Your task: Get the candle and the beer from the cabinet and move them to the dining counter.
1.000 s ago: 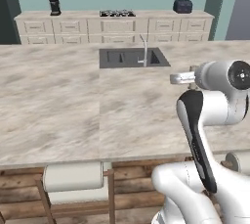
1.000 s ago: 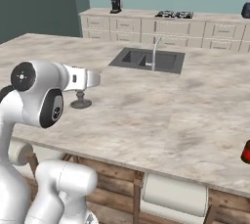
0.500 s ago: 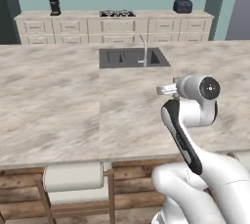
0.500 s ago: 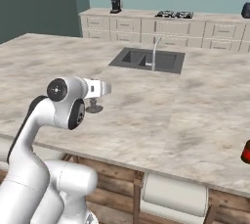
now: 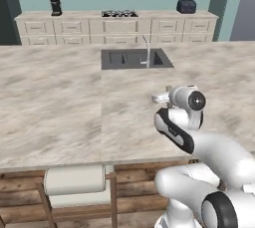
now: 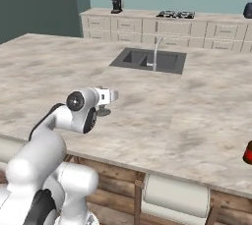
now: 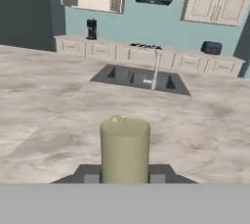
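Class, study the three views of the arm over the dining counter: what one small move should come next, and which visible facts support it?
Probably lower the candle the last bit onto the dining counter, then open. In the hand view the pincer is shut on the candle between its fingertips; in the right base view the hand sits low over bare marbled top, short of the sink.

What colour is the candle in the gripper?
Beige, a pale olive-tan. The candle shows best in the hand view, standing between the gripper fingertips.
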